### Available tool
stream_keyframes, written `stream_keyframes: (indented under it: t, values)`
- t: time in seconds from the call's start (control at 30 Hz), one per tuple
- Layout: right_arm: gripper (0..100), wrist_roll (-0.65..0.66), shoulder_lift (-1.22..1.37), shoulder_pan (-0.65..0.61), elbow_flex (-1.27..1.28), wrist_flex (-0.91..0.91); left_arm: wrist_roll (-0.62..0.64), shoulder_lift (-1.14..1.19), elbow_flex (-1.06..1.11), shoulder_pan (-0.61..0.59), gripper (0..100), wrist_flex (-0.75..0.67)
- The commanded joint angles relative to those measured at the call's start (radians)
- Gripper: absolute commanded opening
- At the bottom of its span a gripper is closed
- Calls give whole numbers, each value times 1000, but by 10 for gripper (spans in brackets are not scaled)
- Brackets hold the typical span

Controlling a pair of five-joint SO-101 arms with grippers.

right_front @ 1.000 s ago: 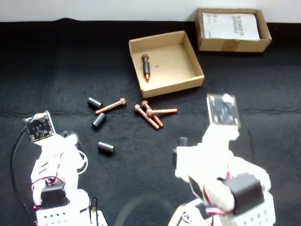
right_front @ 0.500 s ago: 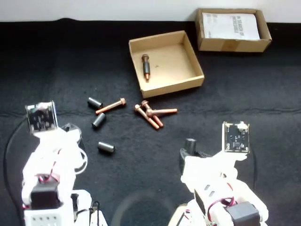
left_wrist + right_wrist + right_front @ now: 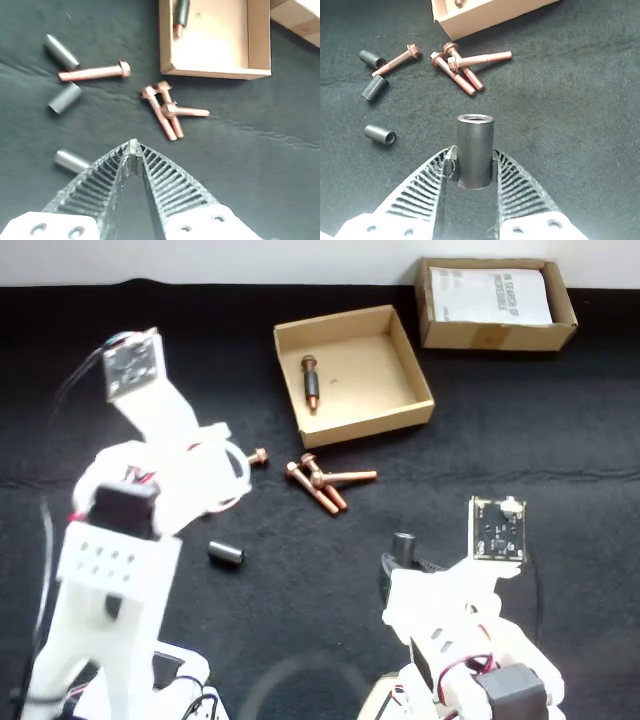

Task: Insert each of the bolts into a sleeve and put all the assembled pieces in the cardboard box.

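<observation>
Grey sleeve (image 3: 475,145) sat clamped in my right gripper (image 3: 474,156); left gripper (image 3: 134,150) was pressed closed, empty; bolts (image 3: 322,480) crossed at the sleeve's ten o'clock; grabbing one could drag others.

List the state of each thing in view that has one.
Left gripper: shut, empty.
Right gripper: shut on a sleeve, held upright.
Cardboard box: open, one assembled piece inside.
Four bolts: loose on the cloth, bare.
Three sleeves: lying on the cloth, empty.
</observation>
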Motion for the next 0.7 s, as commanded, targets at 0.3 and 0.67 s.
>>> stream_keyframes:
  t: [0.3,0.67]
  values:
    - [6,9,-2,10,59,-87,232,447,-246,205,10,11]
    - [6,12,-1,8,74,-117,353,901,-624,252,20,-15]
